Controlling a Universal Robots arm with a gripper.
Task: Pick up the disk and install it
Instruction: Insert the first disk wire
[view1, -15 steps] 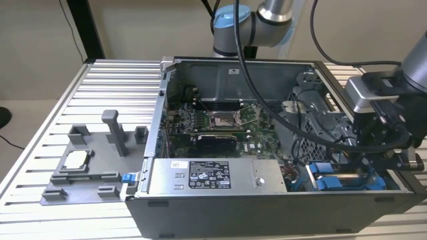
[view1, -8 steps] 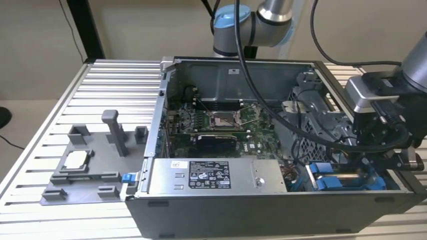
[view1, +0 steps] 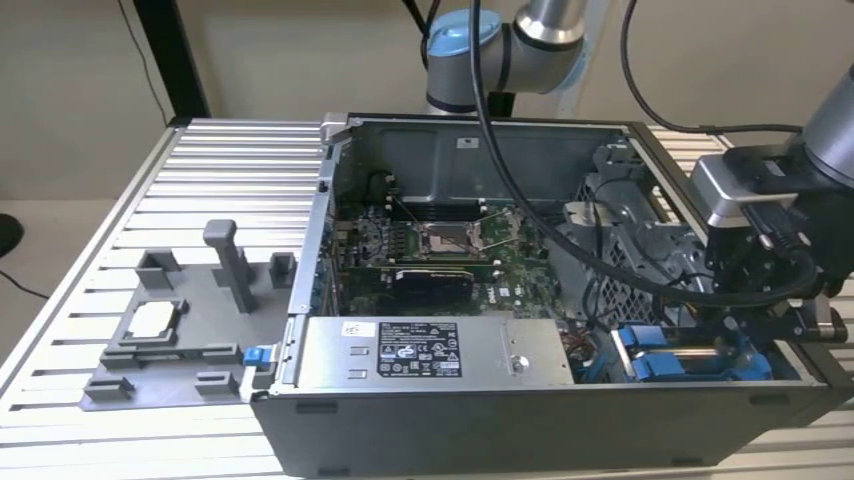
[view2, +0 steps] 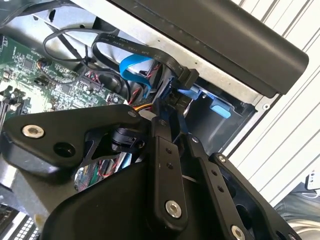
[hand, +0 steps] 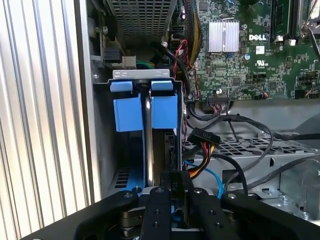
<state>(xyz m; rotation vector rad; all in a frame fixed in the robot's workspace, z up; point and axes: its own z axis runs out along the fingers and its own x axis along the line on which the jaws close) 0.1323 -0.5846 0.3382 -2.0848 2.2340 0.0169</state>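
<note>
We see the disk sitting in the drive bay at the computer case's front corner, on the exterior view's right. Our fingers are drawn together just beside its blue carrier, gripping nothing.

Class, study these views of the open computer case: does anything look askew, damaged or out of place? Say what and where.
Nothing looks damaged or spilled. The disk stands edge-on and straight between the blue bay guides, with the gripper close to it. Loose cables crowd beside the bay, the only untidy spot.
</note>
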